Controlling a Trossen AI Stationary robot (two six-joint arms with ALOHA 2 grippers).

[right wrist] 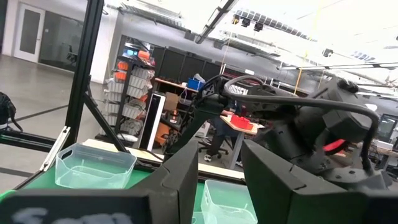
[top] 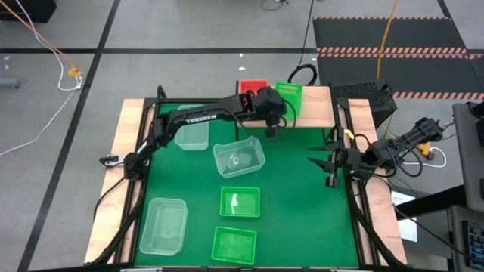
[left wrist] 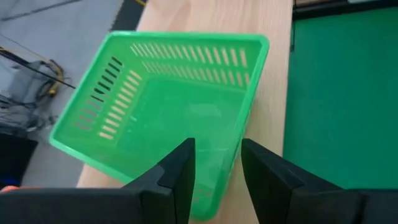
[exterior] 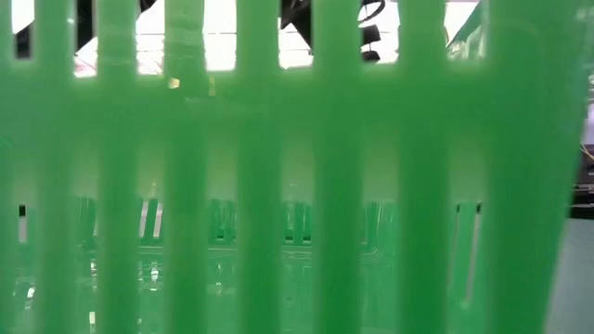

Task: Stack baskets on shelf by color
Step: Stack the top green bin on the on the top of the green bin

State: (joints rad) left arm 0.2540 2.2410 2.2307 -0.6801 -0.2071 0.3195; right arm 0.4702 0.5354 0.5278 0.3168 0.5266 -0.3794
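Shelf (top: 321, 106) holds only one green basket (top: 290, 97) and a red basket (top: 252, 86); three clear baskets (top: 239, 158) and two green ones (top: 240, 202) wait on the mat (top: 302, 211). Left gripper (left wrist: 217, 171), fingers apart, straddles the shelved basket's wall; right gripper (top: 321, 161) idles open.

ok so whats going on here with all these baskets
The left gripper is over the wooden shelf, its jaws open astride the wall of a green basket standing there beside a red basket. Two more green baskets and three clear baskets wait on the green mat. The right gripper hangs idle at the mat's right edge.
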